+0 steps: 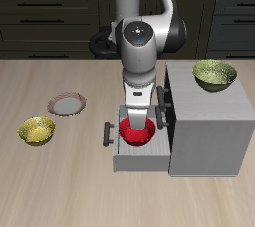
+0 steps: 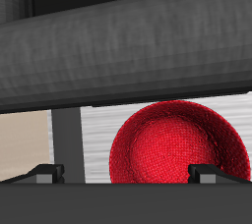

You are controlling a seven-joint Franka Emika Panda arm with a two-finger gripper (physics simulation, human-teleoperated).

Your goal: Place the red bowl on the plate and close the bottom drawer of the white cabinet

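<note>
The small matte bright-red round bowl (image 1: 135, 130) sits inside the pulled-out bottom drawer (image 1: 135, 157) of the white cabinet (image 1: 207, 131), a light-grey box with a dark bar handle (image 1: 108, 134) on its front. The tool (image 1: 138, 117) hangs directly over it, just above the rim; the wrist view shows both fingertips (image 2: 43, 175) spread wide apart, the bowl (image 2: 179, 141) lying between and below them, nothing pinched.

I judge the bowl light and rigid, with a matte, finely textured surface, but its rounded wall would slip from a side squeeze, so the thin rim is the place to take hold, one finger inside and one outside. The drawer walls stand close around it, leaving little room.

The small round shallow plate (image 1: 67, 104), pale centre with reddish-brown rim, lies well apart on the wooden desk (image 1: 60, 181), farther back than a yellow-gold bowl (image 1: 37, 130). An olive-green bowl (image 1: 214, 74) rests on the cabinet top. No brands, labels or writing are readable anywhere.
</note>
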